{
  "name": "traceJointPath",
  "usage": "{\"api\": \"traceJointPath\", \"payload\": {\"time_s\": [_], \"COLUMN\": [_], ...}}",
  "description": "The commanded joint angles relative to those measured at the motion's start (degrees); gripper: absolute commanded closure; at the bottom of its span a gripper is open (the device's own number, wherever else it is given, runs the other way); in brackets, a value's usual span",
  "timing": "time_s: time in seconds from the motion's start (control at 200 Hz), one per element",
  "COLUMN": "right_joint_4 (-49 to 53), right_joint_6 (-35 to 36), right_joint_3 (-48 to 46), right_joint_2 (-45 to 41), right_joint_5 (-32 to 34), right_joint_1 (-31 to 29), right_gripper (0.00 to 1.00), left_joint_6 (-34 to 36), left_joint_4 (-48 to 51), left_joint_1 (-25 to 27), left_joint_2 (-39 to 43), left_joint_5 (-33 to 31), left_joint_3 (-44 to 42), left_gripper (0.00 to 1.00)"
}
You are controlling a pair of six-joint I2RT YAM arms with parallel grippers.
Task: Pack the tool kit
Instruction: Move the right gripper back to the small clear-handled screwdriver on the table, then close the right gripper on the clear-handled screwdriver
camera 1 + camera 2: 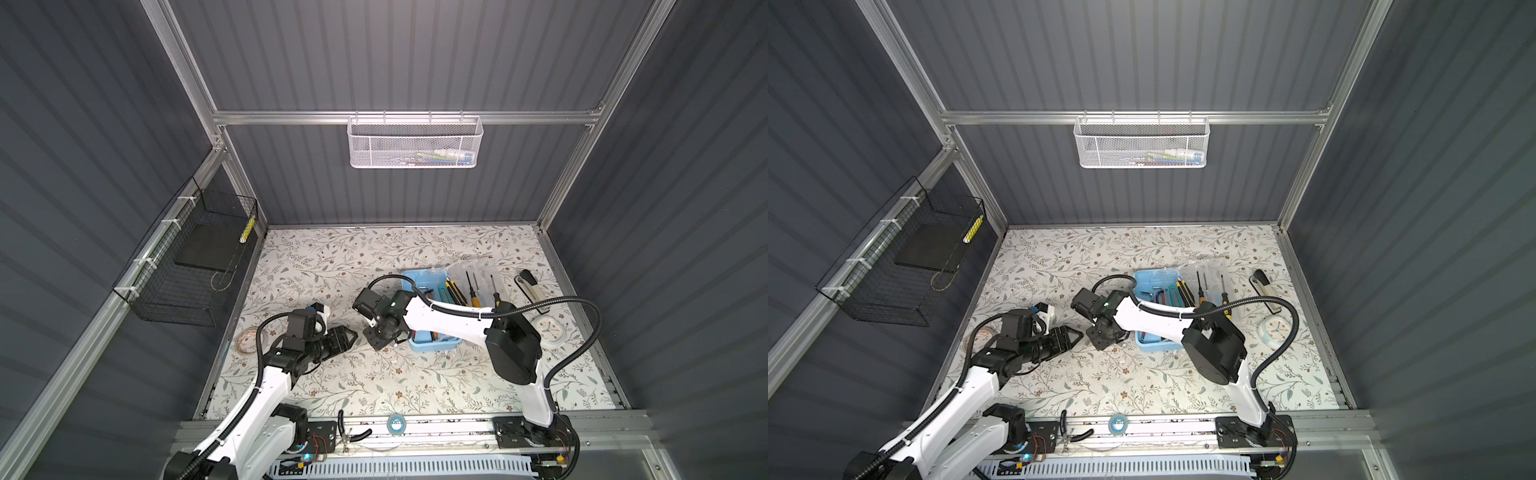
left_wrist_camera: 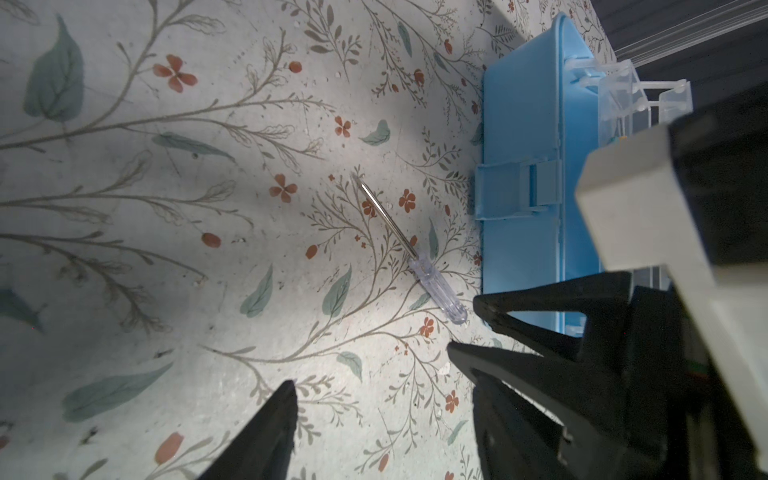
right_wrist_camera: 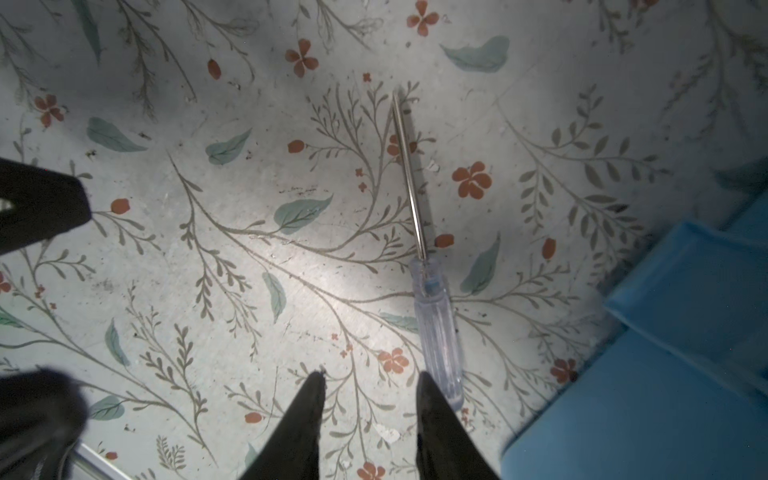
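Note:
The tool kit (image 1: 434, 345) (image 1: 1152, 345), a light-blue case, lies open right of centre in both top views, its clear lid (image 1: 478, 270) folded out and bearing several screwdrivers. A clear-handled screwdriver (image 3: 436, 324) (image 2: 432, 286) lies flat on the floral mat beside the case's latch side (image 2: 515, 191). My right gripper (image 3: 370, 376) (image 1: 374, 338) reaches across, pointing down at the mat. Its jaws stand narrowly open and empty, with the handle just outside one fingertip (image 3: 422, 378). My left gripper (image 2: 382, 382) (image 1: 354, 334) is open and empty, close to the right gripper.
A white mesh basket (image 1: 415, 143) hangs on the back wall and a black wire basket (image 1: 191, 266) on the left wall. A small clock (image 1: 550, 330) and a black-handled tool (image 1: 532, 286) lie right of the case. A tape roll (image 1: 247, 338) sits at the left.

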State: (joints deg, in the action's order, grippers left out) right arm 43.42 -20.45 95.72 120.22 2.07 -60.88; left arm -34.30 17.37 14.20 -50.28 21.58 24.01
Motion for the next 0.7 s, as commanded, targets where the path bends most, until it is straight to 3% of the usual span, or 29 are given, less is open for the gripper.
{"api": "traceJointPath", "payload": {"time_s": [0.0,0.18,0.695], "right_joint_4": [2.1,2.3,0.0], "right_joint_6": [1.0,-0.1,0.1], "right_joint_3": [1.5,1.1,-0.5], "right_joint_2": [1.6,4.1,6.0], "right_joint_5": [2.3,4.3,-0.7], "right_joint_1": [1.0,2.4,2.9], "right_gripper": [0.63,0.67,0.71], "left_joint_6": [0.0,0.4,1.0], "left_joint_4": [0.3,-0.9,-3.1], "left_joint_1": [-0.2,-0.2,-0.2], "left_joint_2": [-0.7,-2.6,-6.0], "left_joint_5": [-0.8,-1.4,-1.7], "left_joint_3": [-0.8,-0.8,-0.7], "left_gripper": [0.33,0.33,0.34]}}
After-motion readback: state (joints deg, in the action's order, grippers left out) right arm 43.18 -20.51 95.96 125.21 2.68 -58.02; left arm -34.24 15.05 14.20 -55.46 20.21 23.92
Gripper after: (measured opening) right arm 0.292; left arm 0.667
